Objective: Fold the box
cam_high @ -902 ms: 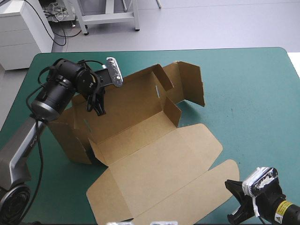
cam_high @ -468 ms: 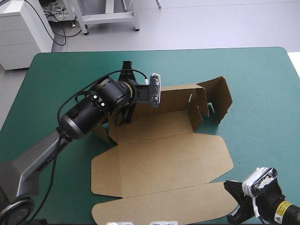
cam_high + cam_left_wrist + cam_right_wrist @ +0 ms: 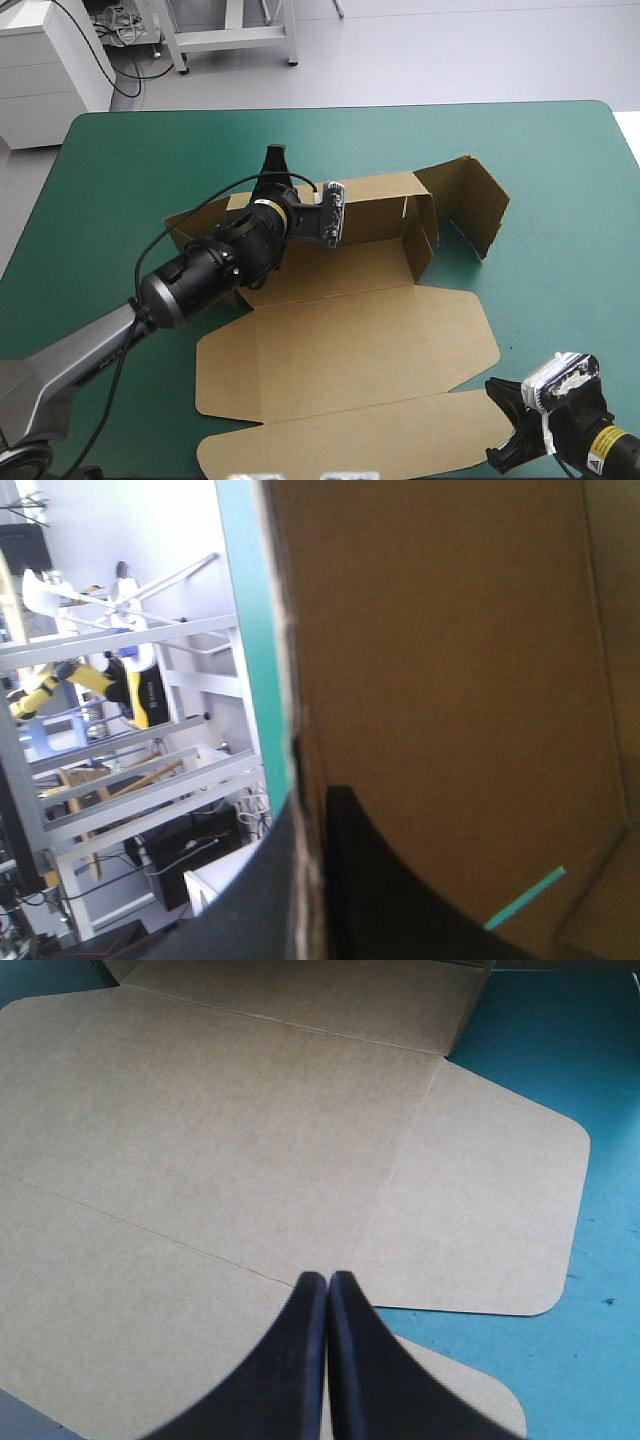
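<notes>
Two end effectors are in view, and one brown box (image 3: 350, 340) lies on the desk (image 3: 560, 180) with its teal-green cover. The left end effector (image 3: 273, 165) is clamped on the upper edge of the box's raised rear wall: in the left wrist view, the board edge is seen running between the two black fingers (image 3: 380, 880), one finger on each face of the wall. The inner face of that wall fills the field beside the left end effector (image 3: 315, 800), and a strip of teal-green cover is seen beyond the edge.

The right end effector (image 3: 327, 1278) is closed on nothing, its fingers meeting in a single pointed arch. It is positioned near the desk's front edge, apart from the left end effector. The wide flat panels of the box (image 3: 230, 1140) are spread ahead of and under its tips, with a round-cornered flap just beside them. At the end of the box beyond this flap, a side flap is standing upright.
</notes>
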### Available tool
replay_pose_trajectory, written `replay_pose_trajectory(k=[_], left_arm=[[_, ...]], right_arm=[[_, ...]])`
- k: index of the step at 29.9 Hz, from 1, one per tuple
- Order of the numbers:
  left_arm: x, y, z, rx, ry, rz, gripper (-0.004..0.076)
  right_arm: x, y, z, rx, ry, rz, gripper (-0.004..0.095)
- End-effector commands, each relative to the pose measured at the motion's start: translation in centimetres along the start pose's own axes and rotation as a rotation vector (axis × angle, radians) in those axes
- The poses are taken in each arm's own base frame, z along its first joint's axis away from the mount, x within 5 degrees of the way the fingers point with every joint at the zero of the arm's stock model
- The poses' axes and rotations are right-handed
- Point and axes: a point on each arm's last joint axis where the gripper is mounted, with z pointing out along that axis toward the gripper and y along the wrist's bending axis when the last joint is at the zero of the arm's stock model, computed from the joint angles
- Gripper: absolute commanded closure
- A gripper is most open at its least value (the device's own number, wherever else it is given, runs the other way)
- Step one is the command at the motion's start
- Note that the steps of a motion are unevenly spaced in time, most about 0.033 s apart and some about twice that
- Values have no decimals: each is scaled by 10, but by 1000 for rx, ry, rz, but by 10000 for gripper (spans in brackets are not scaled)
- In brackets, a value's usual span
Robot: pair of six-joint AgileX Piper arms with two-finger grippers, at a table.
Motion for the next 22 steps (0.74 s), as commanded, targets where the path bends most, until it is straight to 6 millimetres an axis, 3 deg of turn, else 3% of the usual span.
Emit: replay_pose_trajectory(k=[1,9,17,22], left_arm=[[6,4,-15,-153,-58,29,731],[19,-34,-16,-204,-130,95,731],[42,-26,-12,-269,-115,14,731],[43,-31,-7,-256,-180,2,731]], right_arm=[[-13,0,-4,4,-87,-7,924],[-14,-2,-4,25,-92,34,924],[-16,-2,-4,26,-121,52,924],[-19,-5,-4,66,-154,3,924]])
